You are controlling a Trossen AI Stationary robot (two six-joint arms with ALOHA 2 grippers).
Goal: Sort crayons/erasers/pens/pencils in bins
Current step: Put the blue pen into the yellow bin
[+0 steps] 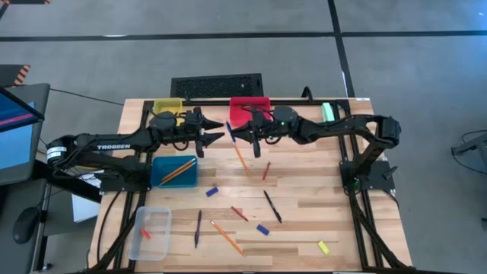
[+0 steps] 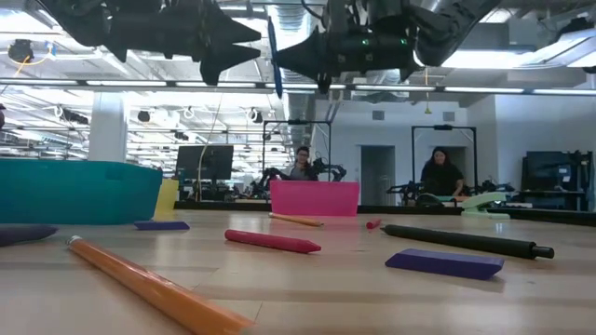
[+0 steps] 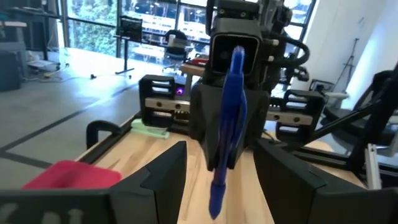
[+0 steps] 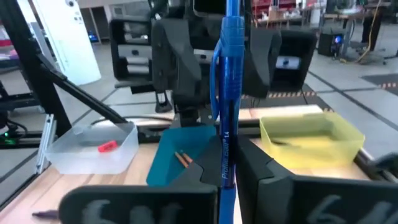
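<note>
Your two arms meet above the far middle of the tabletop (image 1: 304, 221), their tips almost touching. The right gripper (image 1: 233, 132) is clenched on a blue pen (image 4: 224, 106), which stands upright between its fingers, clear of the wood. The left gripper (image 1: 219, 129) faces it with its fingers spread apart on either side of the pen, released and not touching it.

Along the far edge sit the yellow bin (image 1: 168, 104), with a dark stick inside it, and the red bin (image 1: 250, 105). The teal bin (image 1: 173, 170) sits near the left edge and holds two orange pencils (image 1: 178, 169). The clear bin (image 1: 150, 232) is at the near left corner with one orange-red eraser (image 1: 144, 231) inside.

Loose on the tabletop: an orange pencil (image 1: 241, 159) just below the grippers, a red crayon (image 1: 265, 170) beside it, a blue eraser (image 1: 211, 192), another red crayon (image 1: 239, 214), a black pen (image 1: 272, 206) near the middle, a dark pen (image 1: 198, 227) and a second orange pencil (image 1: 227, 237) toward the near edge, another blue eraser (image 1: 262, 229), and a yellow eraser (image 1: 323, 247) near the near right corner.

Two people show in the room beyond the table.
</note>
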